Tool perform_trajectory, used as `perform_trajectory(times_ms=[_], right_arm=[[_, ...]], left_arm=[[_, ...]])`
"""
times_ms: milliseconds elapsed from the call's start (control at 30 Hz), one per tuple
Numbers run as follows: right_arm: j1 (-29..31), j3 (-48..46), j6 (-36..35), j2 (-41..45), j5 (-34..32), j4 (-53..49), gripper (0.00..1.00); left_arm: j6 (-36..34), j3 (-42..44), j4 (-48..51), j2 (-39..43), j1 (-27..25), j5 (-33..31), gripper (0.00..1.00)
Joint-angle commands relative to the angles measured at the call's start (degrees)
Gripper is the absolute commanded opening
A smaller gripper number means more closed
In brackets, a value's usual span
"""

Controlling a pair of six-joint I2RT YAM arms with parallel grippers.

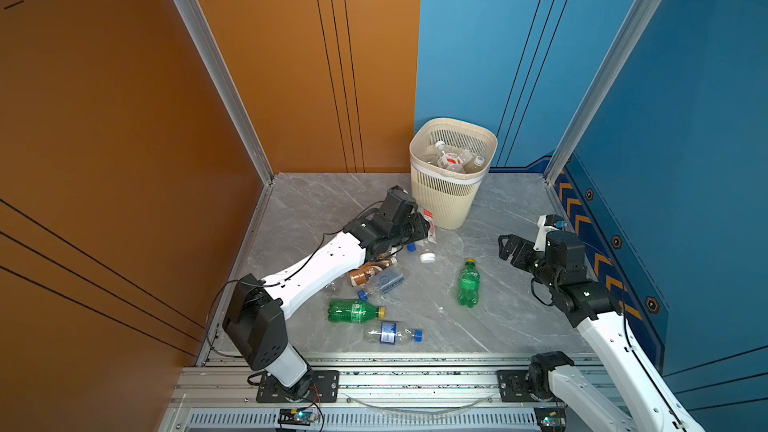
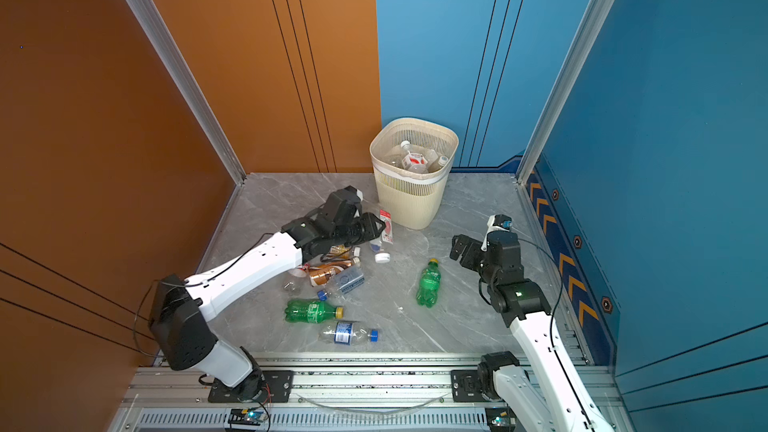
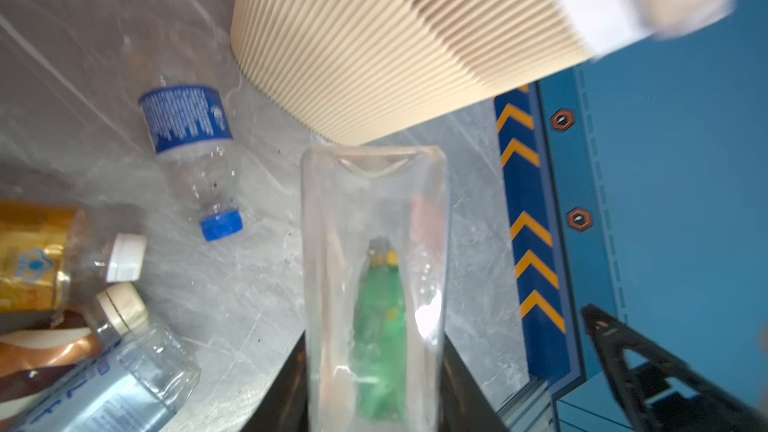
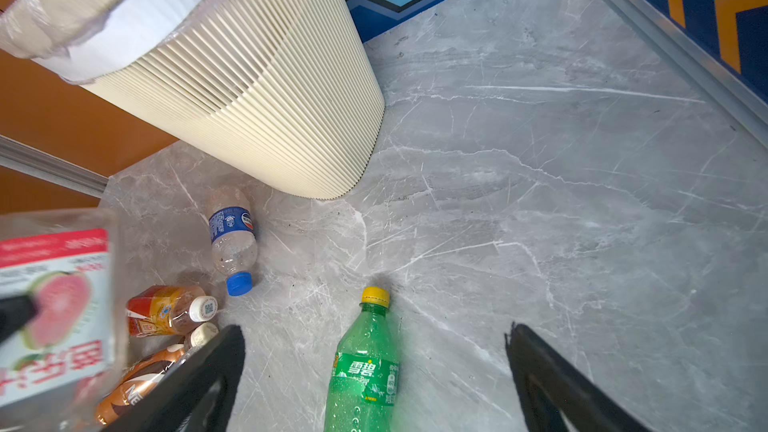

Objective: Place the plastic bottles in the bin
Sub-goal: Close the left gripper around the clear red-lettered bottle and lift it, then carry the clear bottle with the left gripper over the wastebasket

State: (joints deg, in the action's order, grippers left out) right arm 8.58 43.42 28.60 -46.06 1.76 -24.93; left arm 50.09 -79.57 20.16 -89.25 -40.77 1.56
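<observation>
The cream ribbed bin (image 1: 451, 197) (image 2: 411, 201) stands at the back of the marble table and holds several clear bottles (image 1: 451, 157). My left gripper (image 1: 424, 228) (image 2: 380, 228) is shut on a clear square bottle with a red guava label (image 1: 430, 222) (image 3: 374, 276) (image 4: 54, 309), just left of the bin's foot (image 3: 395, 56). My right gripper (image 1: 509, 247) (image 2: 461, 247) (image 4: 374, 330) is open and empty. It hovers to the right of a green bottle with a yellow cap (image 1: 468, 283) (image 4: 365, 371), which lies flat on the table.
More bottles lie under and in front of the left arm: a blue-label one (image 3: 187, 118) (image 4: 232, 238), an orange-label one (image 4: 166, 309), a brown one (image 1: 370, 272), a second green one (image 1: 353, 311) and a clear one (image 1: 392, 333). Walls close three sides.
</observation>
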Motion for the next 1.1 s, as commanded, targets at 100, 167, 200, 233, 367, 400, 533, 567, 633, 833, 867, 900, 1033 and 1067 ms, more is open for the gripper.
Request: perform_trajectory(times_ms=[100,167,200,233,367,400,533,567,633,833,867,900,1033,1067], right_arm=[[-0.4,-0.8,1.0,0.9,1.3,0.7,1.0],[-0.4,-0.7,1.0,1.2,1.3,0.4,1.0],[-0.4,-0.6,0.9,1.4,1.3,0.3,1.0],[-0.4,-0.6,0.8,1.5,1.2,0.1,1.0],[-0.5,-0.4,0.9,1.8,1.4,0.0,1.0],[-0.5,-0.4,1.0,1.9,1.4,-0.2,1.0],[-0.6,-0.4,1.0,2.5,1.2,-0.5,1.0],[-0.6,-0.5,1.0,2.6,1.1,-0.7,1.0],[-0.7,-0.4,0.9,3.0,1.2,-1.1,1.0],[-1.3,-0.3,0.5,3.9,1.1,-2.1,1.0],[-1.4,-0.3,0.6,3.9,1.1,-2.1,1.0],[-1.4,-0.4,0.7,4.0,1.1,-2.1,1.0],[-1.6,-0.3,0.7,3.7,1.5,-2.0,1.0],[-1.6,-0.2,0.7,3.8,1.6,-2.0,1.0]], left_arm=[[-5.8,-7.4,1.6,3.1,2.0,-0.5,0.36],[-6.4,-9.1,1.4,3.0,2.3,-0.6,0.36],[-6.9,-10.2,1.0,2.8,2.5,-0.8,0.36],[-7.5,-11.4,0.9,2.5,2.6,-1.0,0.36],[-10.0,-19.3,1.3,-1.7,3.1,-0.9,0.36],[-10.4,-21.3,1.2,-2.9,3.1,-0.9,0.36],[-12.0,-31.2,0.8,-9.7,3.2,-0.6,0.36],[-12.5,-34.0,0.7,-11.6,3.2,-0.9,0.36],[-13.9,-39.4,0.8,-15.7,3.4,-0.8,0.35],[-13.8,-57.7,2.4,-28.9,4.6,1.3,0.35],[-13.5,-60.0,2.4,-30.8,4.6,1.1,0.35],[-13.1,-61.9,2.2,-32.4,4.7,1.2,0.35],[-11.1,-69.5,1.6,-38.8,5.6,2.4,0.35],[-10.5,-70.8,1.6,-40.0,6.0,2.6,0.35]])
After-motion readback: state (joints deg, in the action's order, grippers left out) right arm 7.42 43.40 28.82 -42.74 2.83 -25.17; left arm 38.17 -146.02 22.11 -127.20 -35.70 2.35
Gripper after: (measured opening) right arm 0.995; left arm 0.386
